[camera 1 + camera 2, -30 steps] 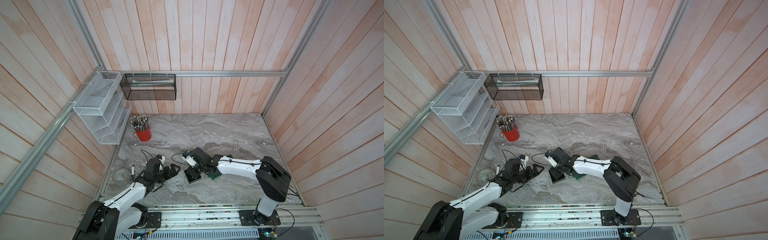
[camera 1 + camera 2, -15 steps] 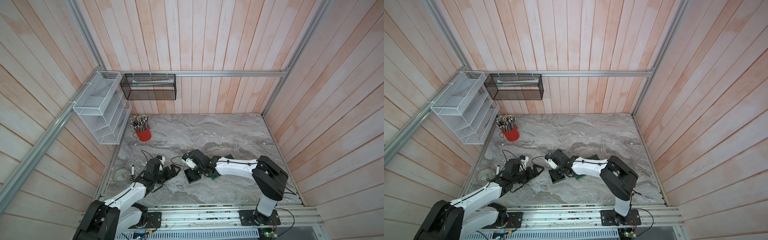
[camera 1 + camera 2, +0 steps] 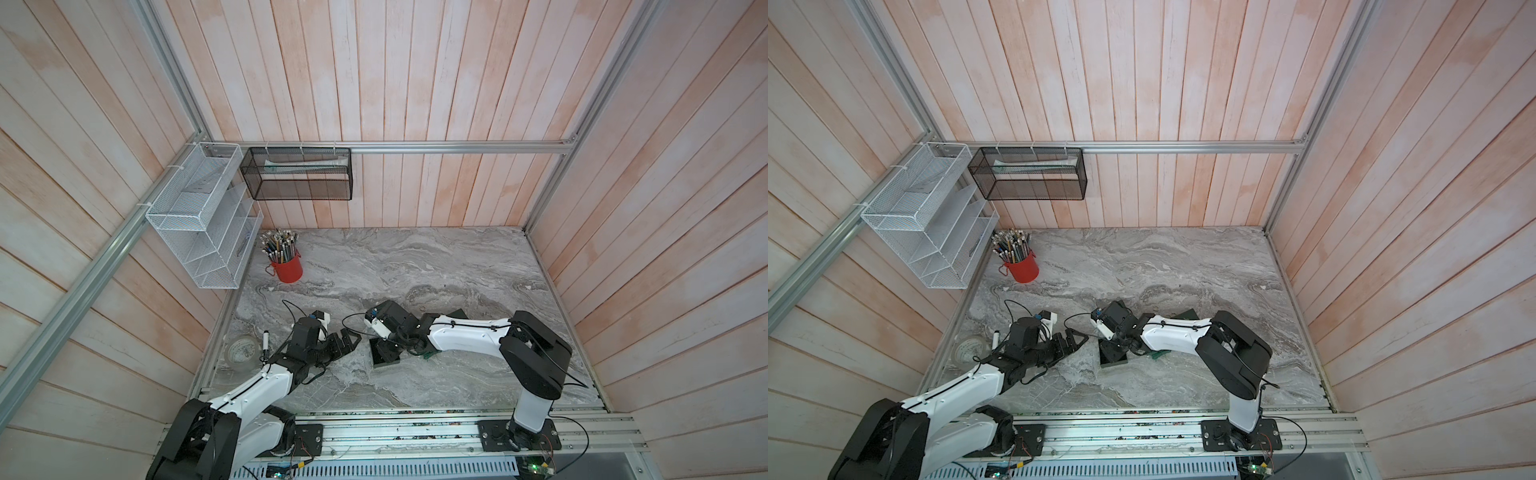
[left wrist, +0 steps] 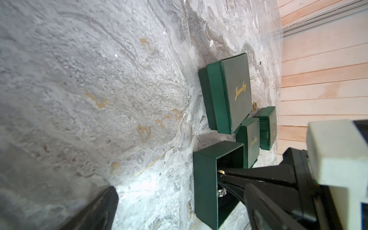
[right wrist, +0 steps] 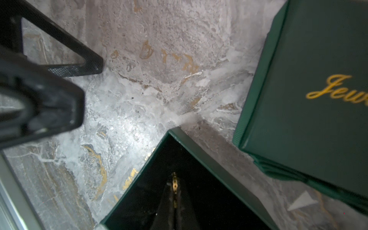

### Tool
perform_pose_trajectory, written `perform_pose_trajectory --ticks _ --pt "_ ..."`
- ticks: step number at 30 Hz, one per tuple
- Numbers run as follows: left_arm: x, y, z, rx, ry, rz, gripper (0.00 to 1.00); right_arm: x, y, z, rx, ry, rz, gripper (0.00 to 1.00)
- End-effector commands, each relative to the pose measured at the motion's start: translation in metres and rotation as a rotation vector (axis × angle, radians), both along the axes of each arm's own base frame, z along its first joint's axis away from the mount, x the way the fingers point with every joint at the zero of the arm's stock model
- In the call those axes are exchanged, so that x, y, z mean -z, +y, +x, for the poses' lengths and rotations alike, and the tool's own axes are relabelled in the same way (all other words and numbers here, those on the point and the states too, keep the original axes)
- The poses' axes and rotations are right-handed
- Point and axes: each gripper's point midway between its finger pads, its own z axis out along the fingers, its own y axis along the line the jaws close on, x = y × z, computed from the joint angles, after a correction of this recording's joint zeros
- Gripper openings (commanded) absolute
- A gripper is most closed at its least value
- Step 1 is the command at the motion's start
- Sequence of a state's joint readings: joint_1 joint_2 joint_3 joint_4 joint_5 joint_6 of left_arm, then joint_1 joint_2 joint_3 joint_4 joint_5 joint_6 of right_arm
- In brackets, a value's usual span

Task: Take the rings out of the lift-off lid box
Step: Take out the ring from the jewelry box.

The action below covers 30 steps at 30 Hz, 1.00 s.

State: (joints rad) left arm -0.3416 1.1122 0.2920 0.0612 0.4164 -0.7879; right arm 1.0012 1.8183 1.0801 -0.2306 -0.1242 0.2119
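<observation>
Three sides are closed off by walls of pale pink-washed wooden planks [image 3: 395,83], framed with silver aluminium rails [image 3: 457,146]. The floor is formed by a grey veined marble-patterned tabletop [image 3: 415,257], evenly lit. A white wire-mesh tiered shelf [image 3: 199,224] is hung on the left wall and a black mesh rectangular basket [image 3: 297,178] on the back wall. A red cylindrical cup [image 3: 287,271] filled with pencils [image 3: 280,243] is set in the far left corner.

Grey marble desk [image 3: 415,266]. Back-left corner: red cup [image 3: 287,268] w/ pencils. Left edge: tape roll [image 3: 241,351], marker [image 3: 264,345] beside it. Centre-front: open green box [image 4: 205,179], lidded green box [image 4: 235,91], two small green boxes [image 4: 250,139] close by.
</observation>
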Motion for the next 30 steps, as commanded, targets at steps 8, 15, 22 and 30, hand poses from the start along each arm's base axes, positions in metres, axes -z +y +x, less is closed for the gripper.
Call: perform_pose_trajectory --ticks 8,15,22,30 --pt "-0.01 -0.013 -0.001 0.073 -0.061 -0.066 0.93 -0.019 0.006 0.014 0.125 0.033 0.09 0.0" --pt "-0.014 -0.031 -0.004 0.138 -0.099 -0.052 0.89 -0.024 0.006 0.021 0.169 0.066 0.138 0.0" --pt "-0.001 -0.04 -0.007 0.163 -0.057 -0.032 0.84 -0.031 0.003 0.02 0.186 0.075 0.177 0.0" --pt "-0.003 -0.04 -0.001 0.156 -0.058 -0.014 0.84 -0.046 -0.046 0.058 0.377 0.03 0.179 0.0"
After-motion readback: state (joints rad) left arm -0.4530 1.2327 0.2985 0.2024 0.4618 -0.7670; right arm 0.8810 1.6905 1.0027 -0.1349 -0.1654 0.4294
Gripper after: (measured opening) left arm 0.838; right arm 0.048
